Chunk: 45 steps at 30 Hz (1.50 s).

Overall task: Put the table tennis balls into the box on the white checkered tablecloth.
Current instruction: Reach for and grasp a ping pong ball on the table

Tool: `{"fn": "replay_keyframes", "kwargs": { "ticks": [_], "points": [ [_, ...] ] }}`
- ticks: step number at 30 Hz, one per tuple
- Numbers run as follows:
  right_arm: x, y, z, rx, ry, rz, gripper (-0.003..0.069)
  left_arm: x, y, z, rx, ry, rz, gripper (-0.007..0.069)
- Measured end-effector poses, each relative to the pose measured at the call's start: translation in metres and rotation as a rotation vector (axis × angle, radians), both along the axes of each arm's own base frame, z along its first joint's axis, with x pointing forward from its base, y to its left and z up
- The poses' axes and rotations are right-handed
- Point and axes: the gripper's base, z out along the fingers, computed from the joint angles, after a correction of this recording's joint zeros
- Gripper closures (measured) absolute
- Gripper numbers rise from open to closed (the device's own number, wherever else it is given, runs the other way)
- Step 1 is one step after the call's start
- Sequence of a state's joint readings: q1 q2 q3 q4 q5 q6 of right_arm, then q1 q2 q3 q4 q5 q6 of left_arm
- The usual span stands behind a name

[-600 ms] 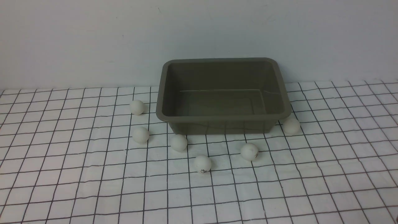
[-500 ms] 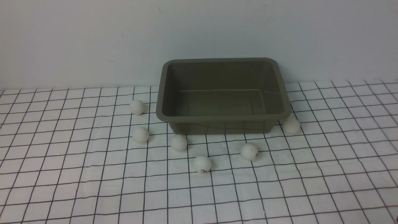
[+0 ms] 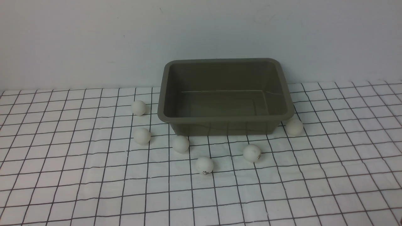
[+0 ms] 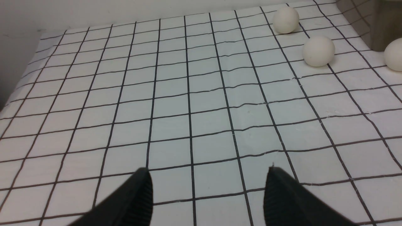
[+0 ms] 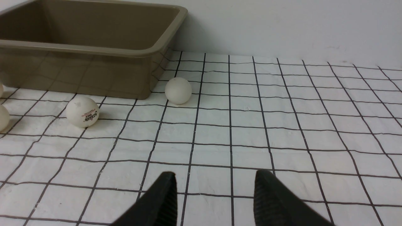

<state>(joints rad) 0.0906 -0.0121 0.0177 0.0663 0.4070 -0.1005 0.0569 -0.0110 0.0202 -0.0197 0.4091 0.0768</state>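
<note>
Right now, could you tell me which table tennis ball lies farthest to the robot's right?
The table tennis ball beside the box's right front corner; the other five all lie further left.

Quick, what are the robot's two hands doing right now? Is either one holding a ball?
Left hand: open, holding nothing.
Right hand: open, holding nothing.

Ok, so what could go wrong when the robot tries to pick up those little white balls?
1. The balls are round and lie loose on the tablecloth, so a nudge from a finger might send one rolling away.
2. One ball sits close beside the near right corner of the box, by its flared rim. The right gripper, which is open and empty, might bump the box when reaching for it.
</note>
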Motion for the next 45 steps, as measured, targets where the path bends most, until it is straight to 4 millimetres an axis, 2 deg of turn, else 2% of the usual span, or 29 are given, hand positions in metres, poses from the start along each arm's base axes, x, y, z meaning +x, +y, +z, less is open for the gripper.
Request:
{"fn": "replay_keyframes", "kwargs": {
  "ticks": [14,20,22,24,27,30,32,34,45],
  "points": [
    [0.0,0.0,0.0,0.0,0.0,0.0,0.0342,0.0,0.0,0.0,0.0,0.0,0.0,0.0195],
    [0.002,0.001,0.005,0.056,-0.085,-0.004,0.0342,0.0,0.0,0.0,0.0,0.0,0.0,0.0195],
    [0.001,0.001,0.012,0.103,-0.109,-0.004,0.0342,0.0,0.0,0.0,0.0,0.0,0.0,0.0195],
    [-0.002,0.002,0.036,0.167,-0.162,0.002,0.0342,0.0,0.0,0.0,0.0,0.0,0.0,0.0195],
    [-0.008,0.003,0.06,0.19,-0.192,0.016,0.0342,0.0,0.0,0.0,0.0,0.0,0.0,0.0195],
    [-0.018,0.003,0.085,0.17,-0.19,0.035,0.0342,0.0,0.0,0.0,-0.001,0.0,0.0,0.0195],
    [-0.027,0.004,0.099,0.127,-0.121,0.053,0.0342,0.0,0.0,0.0,-0.001,0.0,0.0,0.0195],
    [-0.032,0.005,0.104,0.117,-0.083,0.063,0.0342,0.0,0.0,0.0,-0.001,0.0,0.0,0.0195],
    [-0.033,0.005,0.103,0.118,-0.063,0.067,0.0342,0.0,0.0,0.0,-0.001,0.0,0.0,0.0195]
  ]
}}
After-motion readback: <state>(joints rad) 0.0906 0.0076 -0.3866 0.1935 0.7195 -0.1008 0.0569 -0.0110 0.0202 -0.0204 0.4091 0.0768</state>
